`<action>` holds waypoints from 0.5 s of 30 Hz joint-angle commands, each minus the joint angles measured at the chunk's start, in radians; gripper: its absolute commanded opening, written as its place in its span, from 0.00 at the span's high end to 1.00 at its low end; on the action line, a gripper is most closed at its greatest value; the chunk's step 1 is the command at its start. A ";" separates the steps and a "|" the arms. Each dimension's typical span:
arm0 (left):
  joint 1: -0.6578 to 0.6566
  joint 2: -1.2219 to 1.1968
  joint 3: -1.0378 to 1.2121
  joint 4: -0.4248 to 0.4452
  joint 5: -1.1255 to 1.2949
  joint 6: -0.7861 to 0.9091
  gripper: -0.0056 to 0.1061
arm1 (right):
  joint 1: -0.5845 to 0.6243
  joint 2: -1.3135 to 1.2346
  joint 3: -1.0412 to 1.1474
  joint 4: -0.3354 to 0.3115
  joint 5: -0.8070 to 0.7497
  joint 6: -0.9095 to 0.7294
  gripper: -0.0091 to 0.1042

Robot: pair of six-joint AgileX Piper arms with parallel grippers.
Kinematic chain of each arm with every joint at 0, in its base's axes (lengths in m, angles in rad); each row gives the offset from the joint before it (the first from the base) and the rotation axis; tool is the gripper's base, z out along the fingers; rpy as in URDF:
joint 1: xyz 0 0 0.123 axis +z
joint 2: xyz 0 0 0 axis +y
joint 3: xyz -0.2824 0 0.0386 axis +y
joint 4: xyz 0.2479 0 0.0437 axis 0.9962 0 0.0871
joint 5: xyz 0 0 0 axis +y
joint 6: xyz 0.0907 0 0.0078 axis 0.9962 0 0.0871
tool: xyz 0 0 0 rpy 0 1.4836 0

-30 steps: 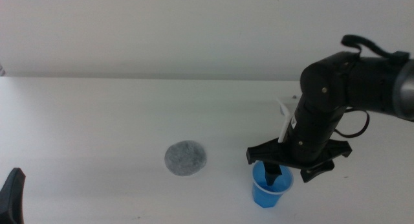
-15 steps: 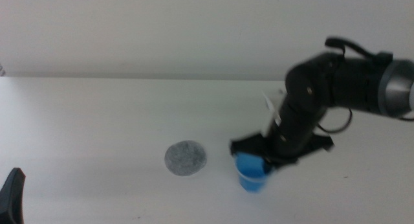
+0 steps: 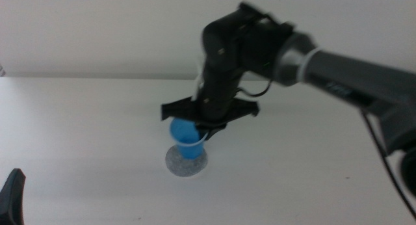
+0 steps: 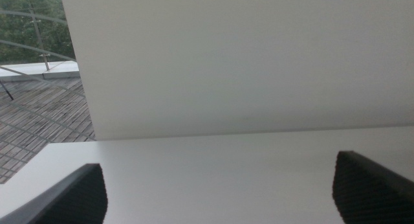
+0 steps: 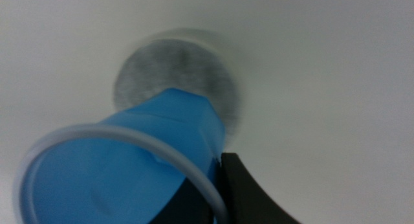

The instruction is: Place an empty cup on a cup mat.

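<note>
My right gripper is shut on the rim of the blue cup and holds it tilted just over the speckled grey cup mat. I cannot tell whether the cup's base touches the mat. In the right wrist view the cup shows its white rim and empty blue inside, with the mat right behind its base; one dark finger presses the outside of the rim. My left gripper waits at the near left table edge, open and empty.
The white table runs back to a plain pale wall. The right arm stretches in across the table from the right. The left wrist view shows the table's far left edge and an outdoor railing beyond it.
My right gripper has lifted the cup off the table at the right and carried it left and farther back, until it is over the mat. The left gripper has not moved.
</note>
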 commanded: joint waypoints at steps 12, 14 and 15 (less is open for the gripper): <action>-0.008 -0.042 0.041 0.000 -0.012 0.000 0.11 | 0.026 0.072 -0.042 -0.076 -0.067 0.088 0.94; -0.008 -0.042 0.041 0.000 -0.012 0.000 0.11 | 0.026 0.072 -0.042 -0.073 -0.074 0.088 0.94; -0.008 -0.042 0.041 0.000 -0.012 0.000 0.11 | 0.026 0.072 -0.042 -0.073 -0.076 0.088 0.94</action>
